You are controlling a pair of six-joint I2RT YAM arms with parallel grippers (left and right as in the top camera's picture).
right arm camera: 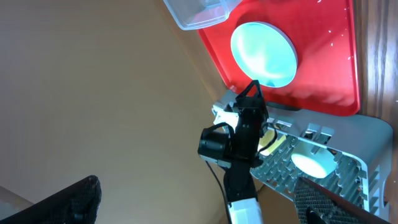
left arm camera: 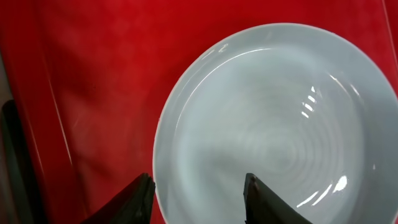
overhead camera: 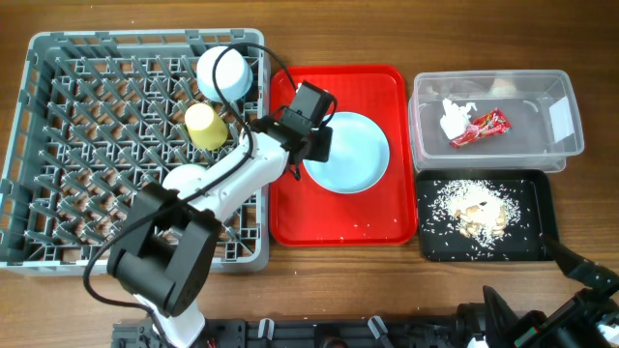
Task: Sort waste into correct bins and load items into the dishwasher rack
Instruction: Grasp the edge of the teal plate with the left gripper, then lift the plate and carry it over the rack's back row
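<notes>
Grey dishwasher rack point(overhead camera: 58, 145) holds 2 pale bowls point(overhead camera: 224, 70) and 1 yellow cup point(overhead camera: 205, 126); red tray point(overhead camera: 290, 213) carries 1 pale blue plate point(overhead camera: 353, 155) lying flat, clear tub point(overhead camera: 488, 77) has 1 crumpled napkin point(overhead camera: 453, 118) plus 1 red wrapper point(overhead camera: 481, 128), black tray point(overhead camera: 532, 242) has the rice-like scraps point(overhead camera: 474, 208). Left gripper point(left arm camera: 199, 199) partly spread, its 2 fingers straddling the plate's rack-side rim, not clamped on it; right gripper point(right arm camera: 196, 186) spread wide, nothing between its fingers, high over the table's near right corner
</notes>
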